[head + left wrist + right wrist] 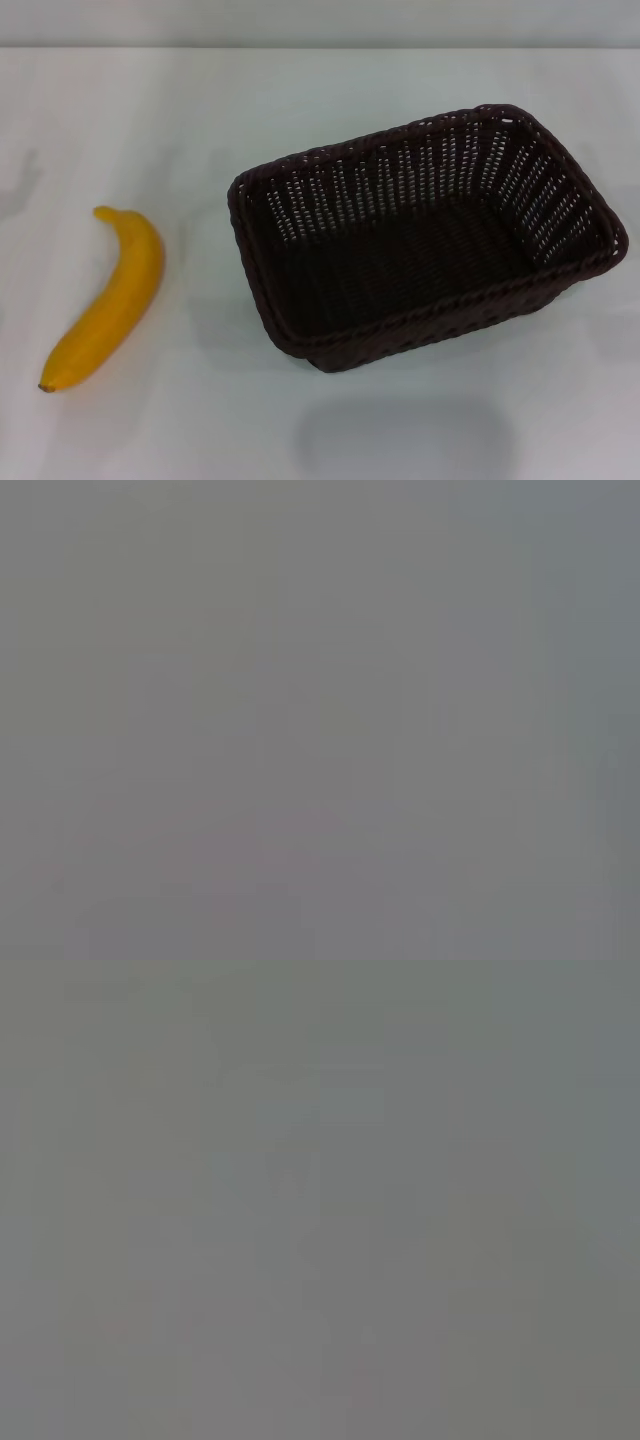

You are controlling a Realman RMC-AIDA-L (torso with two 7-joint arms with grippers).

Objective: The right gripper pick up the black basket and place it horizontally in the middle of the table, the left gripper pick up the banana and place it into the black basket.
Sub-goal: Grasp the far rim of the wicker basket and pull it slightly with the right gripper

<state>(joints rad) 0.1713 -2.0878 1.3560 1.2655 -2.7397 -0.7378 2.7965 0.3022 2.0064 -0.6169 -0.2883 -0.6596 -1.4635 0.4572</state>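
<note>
Where both wrist views blur grey: banana (108,297), black basket (425,235) apart.

Banana (108,297) left of basket (425,235)

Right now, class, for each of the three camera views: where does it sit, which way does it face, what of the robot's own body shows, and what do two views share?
Head view: sits high on the robot, facing forward and down at the table, the banana and the black basket; no arm shows.
Left wrist view: uniform grey; nothing can be made out.
Right wrist view: the same blank grey.
Shared: both wrist views show no object and no jaws.
</note>
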